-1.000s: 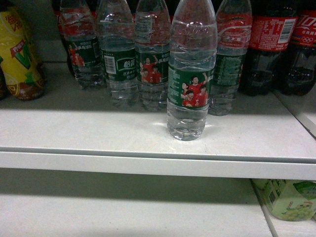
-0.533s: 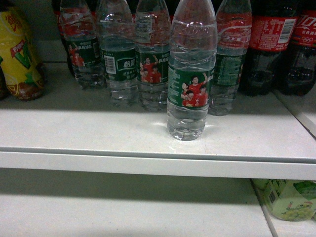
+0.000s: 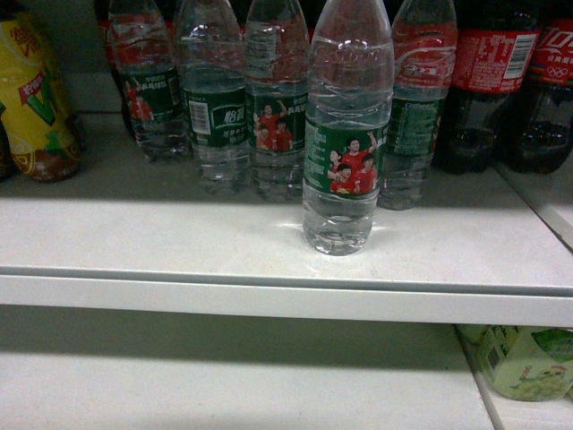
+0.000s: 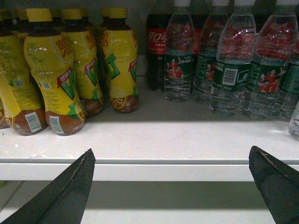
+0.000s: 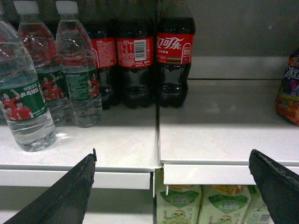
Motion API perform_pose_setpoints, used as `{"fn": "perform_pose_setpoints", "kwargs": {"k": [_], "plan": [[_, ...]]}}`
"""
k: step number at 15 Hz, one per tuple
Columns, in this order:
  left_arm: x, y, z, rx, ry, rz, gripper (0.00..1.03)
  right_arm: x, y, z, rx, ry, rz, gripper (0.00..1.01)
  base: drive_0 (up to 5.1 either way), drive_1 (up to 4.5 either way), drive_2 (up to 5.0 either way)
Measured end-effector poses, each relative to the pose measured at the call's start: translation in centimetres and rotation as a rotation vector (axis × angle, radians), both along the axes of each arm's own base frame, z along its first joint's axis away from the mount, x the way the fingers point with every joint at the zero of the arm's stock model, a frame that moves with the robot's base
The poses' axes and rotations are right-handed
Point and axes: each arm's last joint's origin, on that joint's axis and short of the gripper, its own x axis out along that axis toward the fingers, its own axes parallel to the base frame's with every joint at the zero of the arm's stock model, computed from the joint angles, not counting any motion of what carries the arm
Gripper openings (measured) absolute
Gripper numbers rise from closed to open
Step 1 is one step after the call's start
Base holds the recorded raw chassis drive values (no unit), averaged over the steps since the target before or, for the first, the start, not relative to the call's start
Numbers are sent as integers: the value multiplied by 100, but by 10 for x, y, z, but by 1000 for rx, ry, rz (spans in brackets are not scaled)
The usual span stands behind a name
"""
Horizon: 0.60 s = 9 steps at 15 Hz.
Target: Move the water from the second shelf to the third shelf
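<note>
Water is what I am after, and the clear ribbed water bottle (image 3: 348,125) with the green band and red-shirted figures stands upright near the front edge of the white shelf (image 3: 179,242), ahead of its row and apart from it. In my right wrist view the same bottle (image 5: 23,98) sits at the far left, close to the shelf lip. Going by size, the shelf comes first: it fills my head view, with a lower level below it.

Behind the water stand 4 more bottles of the same kind (image 3: 215,98) in a row. To their right are dark cola bottles (image 3: 492,81) with red labels. At the left edge I see yellow-labelled drink bottles (image 3: 36,98), which crowd the left wrist view. Below the shelf on the right sit pale green cartons (image 3: 528,358).

My left gripper (image 4: 170,161) hangs in front of the shelf edge, fingers (image 4: 70,186) spread wide with nothing between them. My right gripper (image 5: 170,161) is likewise before the shelf lip, fingers (image 5: 275,182) well apart and holding nothing.
</note>
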Motion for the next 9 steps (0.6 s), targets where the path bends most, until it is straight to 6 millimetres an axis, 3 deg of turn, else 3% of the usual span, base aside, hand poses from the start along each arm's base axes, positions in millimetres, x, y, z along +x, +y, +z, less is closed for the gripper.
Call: {"fn": "perform_pose_setpoints", "kwargs": {"k": [9], "plan": [[0, 0, 0, 0, 0, 0, 98, 0, 0, 0, 0, 0, 0, 98, 0, 0, 0]]}}
